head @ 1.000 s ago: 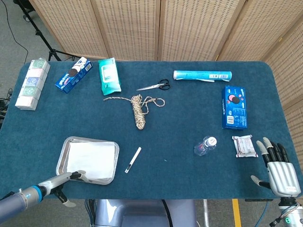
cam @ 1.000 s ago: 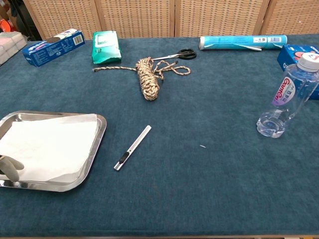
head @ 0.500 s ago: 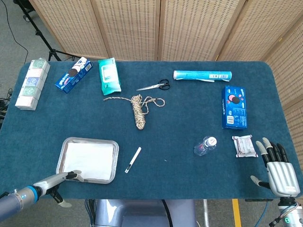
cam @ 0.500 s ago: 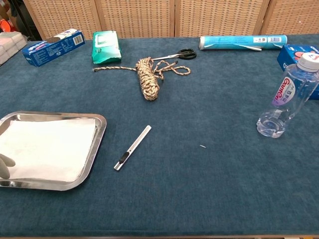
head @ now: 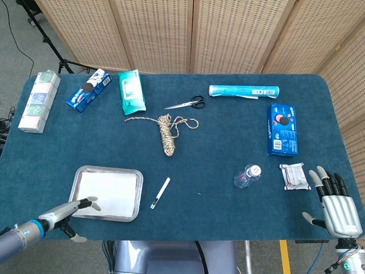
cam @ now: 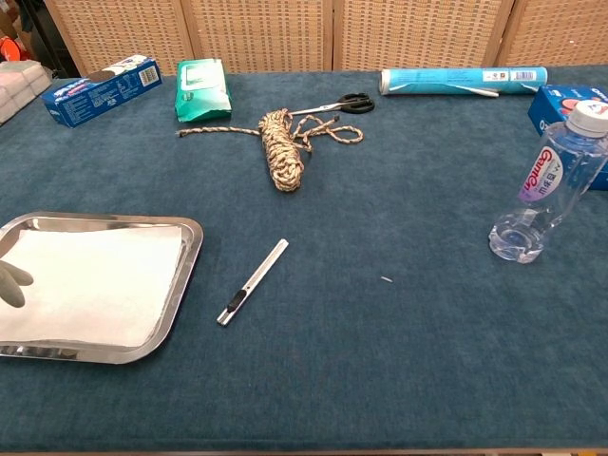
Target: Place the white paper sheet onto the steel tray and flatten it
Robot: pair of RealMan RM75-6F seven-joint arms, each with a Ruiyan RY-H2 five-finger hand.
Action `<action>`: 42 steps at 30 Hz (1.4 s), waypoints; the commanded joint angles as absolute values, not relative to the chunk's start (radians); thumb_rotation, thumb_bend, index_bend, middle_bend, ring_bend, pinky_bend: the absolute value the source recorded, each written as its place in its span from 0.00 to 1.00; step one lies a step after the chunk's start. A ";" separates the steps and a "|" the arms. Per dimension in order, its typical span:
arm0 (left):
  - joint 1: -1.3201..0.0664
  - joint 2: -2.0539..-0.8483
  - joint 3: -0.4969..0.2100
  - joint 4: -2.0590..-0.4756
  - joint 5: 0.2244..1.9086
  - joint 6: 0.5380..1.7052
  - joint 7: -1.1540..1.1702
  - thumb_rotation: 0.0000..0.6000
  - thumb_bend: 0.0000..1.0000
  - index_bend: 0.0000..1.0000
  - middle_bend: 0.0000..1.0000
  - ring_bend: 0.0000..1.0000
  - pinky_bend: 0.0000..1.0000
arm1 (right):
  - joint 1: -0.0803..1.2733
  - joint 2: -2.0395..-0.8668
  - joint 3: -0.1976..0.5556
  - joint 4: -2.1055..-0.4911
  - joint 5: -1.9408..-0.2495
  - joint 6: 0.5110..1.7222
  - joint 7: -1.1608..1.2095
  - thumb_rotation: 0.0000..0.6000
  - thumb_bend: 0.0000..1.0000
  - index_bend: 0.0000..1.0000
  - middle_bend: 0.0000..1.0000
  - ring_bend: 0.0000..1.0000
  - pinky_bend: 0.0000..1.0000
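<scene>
The white paper sheet (head: 108, 192) (cam: 90, 282) lies flat inside the steel tray (head: 136, 194) (cam: 186, 256) at the front left of the table. My left hand (head: 71, 212) reaches over the tray's front left corner with its fingers stretched out, and a fingertip (cam: 13, 282) rests on the sheet's left part. It holds nothing. Over the front right corner of the table, my right hand (head: 336, 204) hangs open with fingers spread, empty; the chest view does not show it.
A utility knife (head: 160, 193) (cam: 252, 281) lies just right of the tray. Further off are a rope coil (head: 166, 132), scissors (head: 187, 104), a water bottle (cam: 551, 184), a blue cookie box (head: 282, 129), a small packet (head: 294, 175), a blue tube (head: 243, 91) and wipes (head: 131, 90).
The sheet's raised back right corner has settled flat into the tray. My left hand slid left and back along the sheet's left part. The right hand has not moved.
</scene>
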State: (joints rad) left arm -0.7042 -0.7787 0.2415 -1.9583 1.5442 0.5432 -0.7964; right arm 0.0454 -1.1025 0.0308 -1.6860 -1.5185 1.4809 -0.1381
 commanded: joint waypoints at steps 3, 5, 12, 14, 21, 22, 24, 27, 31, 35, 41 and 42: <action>-0.697 -0.786 0.234 -1.948 1.533 0.538 -0.787 1.00 0.12 0.23 0.00 0.00 0.00 | 0.045 -1.102 0.031 -1.685 -1.519 1.481 -0.137 1.00 0.00 0.00 0.00 0.00 0.00; -0.693 -0.788 0.230 -1.946 1.529 0.541 -0.783 1.00 0.12 0.23 0.00 0.00 0.00 | 0.045 -1.102 0.030 -1.685 -1.520 1.481 -0.137 1.00 0.00 0.00 0.00 0.00 0.00; -0.623 -0.814 0.194 -1.931 1.526 0.681 -0.715 1.00 0.12 0.18 0.00 0.00 0.00 | 0.047 -1.103 0.029 -1.684 -1.525 1.479 -0.133 1.00 0.00 0.00 0.00 0.00 0.00; -0.591 -0.831 0.181 -1.924 1.525 0.748 -0.681 1.00 0.12 0.17 0.00 0.00 0.00 | 0.048 -1.104 0.029 -1.682 -1.525 1.478 -0.134 1.00 0.00 0.00 0.00 0.00 0.00; -0.478 -0.926 0.127 -1.892 1.466 0.951 -0.596 1.00 0.11 0.16 0.00 0.00 0.00 | 0.048 -1.104 0.029 -1.681 -1.524 1.478 -0.131 1.00 0.00 0.00 0.00 0.00 0.00; -0.475 -0.937 0.124 -1.887 1.458 0.948 -0.602 1.00 0.11 0.16 0.00 0.00 0.00 | 0.048 -1.104 0.029 -1.681 -1.524 1.478 -0.132 1.00 0.00 0.00 0.00 0.00 0.00; -0.480 -0.956 0.120 -1.868 1.442 0.920 -0.615 1.00 0.11 0.16 0.00 0.00 0.00 | 0.048 -1.105 0.029 -1.681 -1.524 1.476 -0.134 1.00 0.00 0.00 0.00 0.00 0.00; -0.492 -0.983 0.109 -1.831 1.425 0.886 -0.607 1.00 0.11 0.16 0.00 0.00 0.00 | 0.049 -1.106 0.029 -1.681 -1.522 1.476 -0.137 1.00 0.00 0.00 0.00 0.00 0.00; -0.502 -1.028 0.085 -1.790 1.394 0.864 -0.586 1.00 0.11 0.16 0.00 0.00 0.00 | 0.049 -1.107 0.030 -1.681 -1.521 1.474 -0.139 1.00 0.00 0.00 0.00 0.00 0.00; -0.527 -1.073 0.063 -1.750 1.373 0.811 -0.600 1.00 0.11 0.16 0.00 0.00 0.00 | 0.049 -1.105 0.030 -1.682 -1.520 1.476 -0.136 1.00 0.00 0.00 0.00 0.00 0.00; -0.555 -1.101 0.043 -1.726 1.381 0.764 -0.608 1.00 0.11 0.15 0.00 0.00 0.00 | 0.048 -1.101 0.032 -1.681 -1.518 1.478 -0.125 1.00 0.00 0.00 0.00 0.00 0.00; -0.557 -1.104 0.041 -1.725 1.384 0.762 -0.608 1.00 0.11 0.15 0.00 0.00 0.00 | 0.048 -1.100 0.032 -1.680 -1.519 1.478 -0.123 1.00 0.00 0.00 0.00 0.00 0.00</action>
State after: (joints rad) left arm -0.5551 -1.1015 0.0435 -1.7270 1.3819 0.7642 -0.6073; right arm 0.0478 -1.1005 0.0321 -1.6807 -1.5185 1.4779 -0.1238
